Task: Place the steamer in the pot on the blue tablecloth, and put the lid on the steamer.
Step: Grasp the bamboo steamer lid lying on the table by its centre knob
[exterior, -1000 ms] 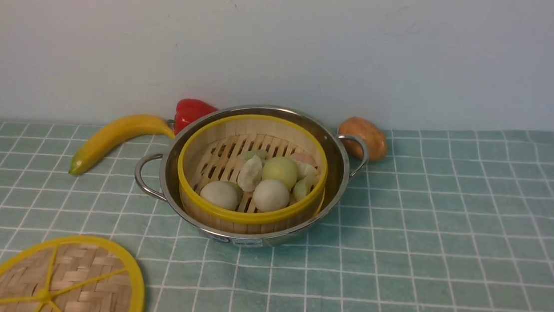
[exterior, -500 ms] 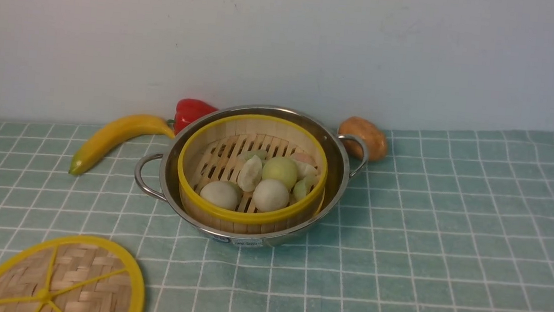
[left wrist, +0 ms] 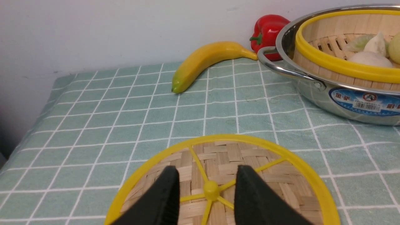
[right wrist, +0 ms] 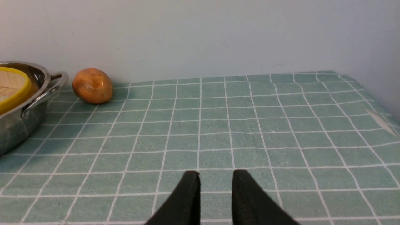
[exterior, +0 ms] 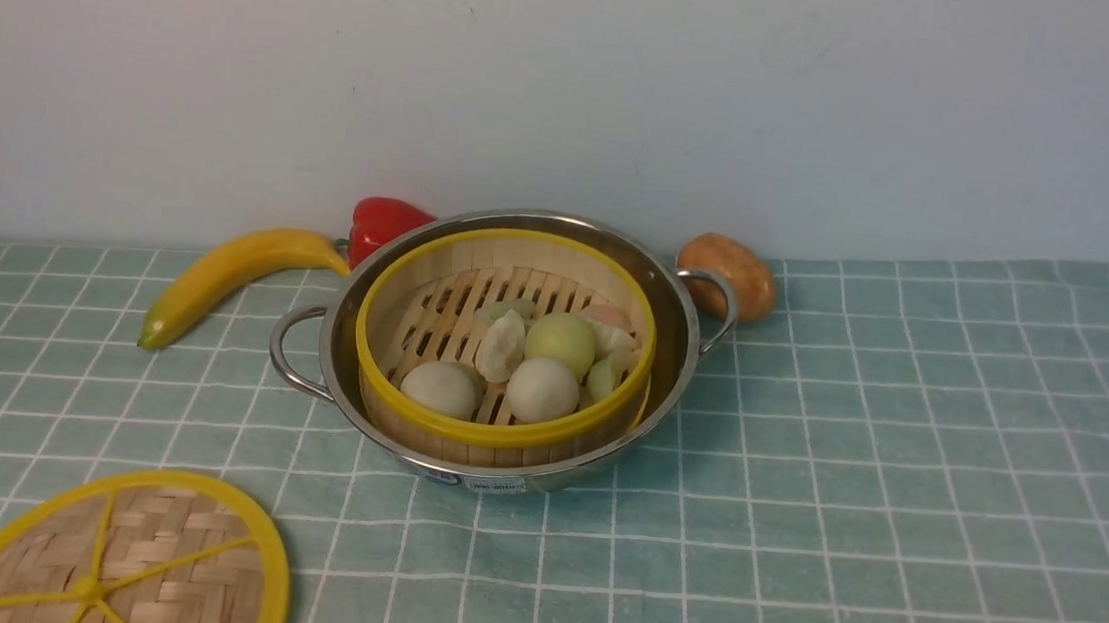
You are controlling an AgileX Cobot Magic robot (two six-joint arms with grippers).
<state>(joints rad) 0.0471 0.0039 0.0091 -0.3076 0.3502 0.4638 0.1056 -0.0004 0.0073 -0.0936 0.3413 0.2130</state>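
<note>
The steamer [exterior: 454, 313], holding pale buns, sits inside the pot [exterior: 676, 327] on the blue tablecloth [exterior: 853, 458]. The lid [exterior: 151, 557] lies flat on the cloth at the front left, apart from the pot. Neither gripper shows in the front view. In the left wrist view my left gripper [left wrist: 207, 168] is open, its two black fingers on either side of the lid's [left wrist: 218, 153] central hub. The pot [left wrist: 343, 104] and steamer [left wrist: 331, 64] are beyond it. My right gripper [right wrist: 215, 172] is open and empty over bare cloth, with the pot [right wrist: 15, 125] off to one side.
A banana [exterior: 227, 273] and a red pepper [exterior: 382, 221] lie behind the pot's left handle. A brown potato [exterior: 734, 272] lies behind its right handle. A pale wall runs close behind them. The cloth's edge falls away at the far right [right wrist: 387, 103].
</note>
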